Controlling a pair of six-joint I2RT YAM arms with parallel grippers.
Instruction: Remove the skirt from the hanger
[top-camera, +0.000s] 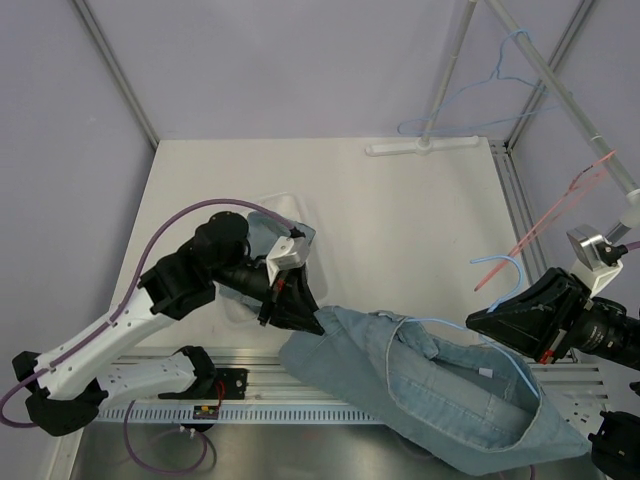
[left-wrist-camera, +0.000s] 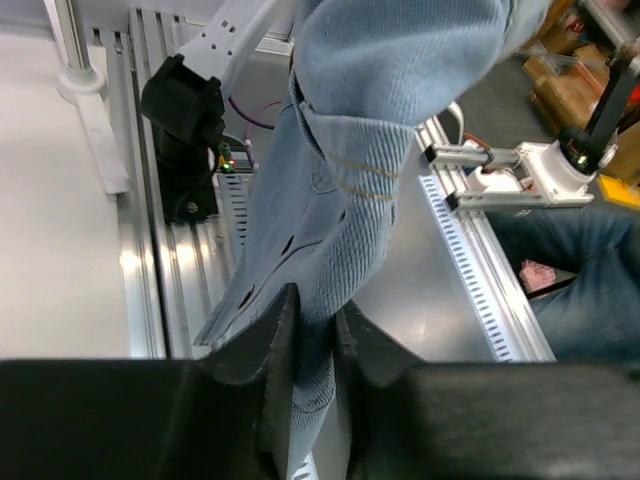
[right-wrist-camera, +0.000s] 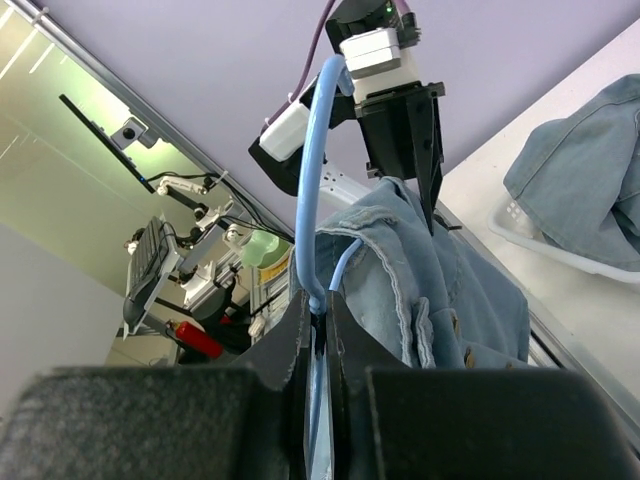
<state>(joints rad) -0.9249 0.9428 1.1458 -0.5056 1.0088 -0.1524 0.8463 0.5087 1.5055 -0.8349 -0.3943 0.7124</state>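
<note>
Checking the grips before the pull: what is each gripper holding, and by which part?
Left gripper pinches an edge of the light-blue denim skirt; right gripper clamps the light-blue wire hanger near the base of its hook.

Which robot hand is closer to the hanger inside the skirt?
Right. The right gripper clamps the hanger itself; the left gripper pinches a corner of the skirt, apart from the hanger.
</note>
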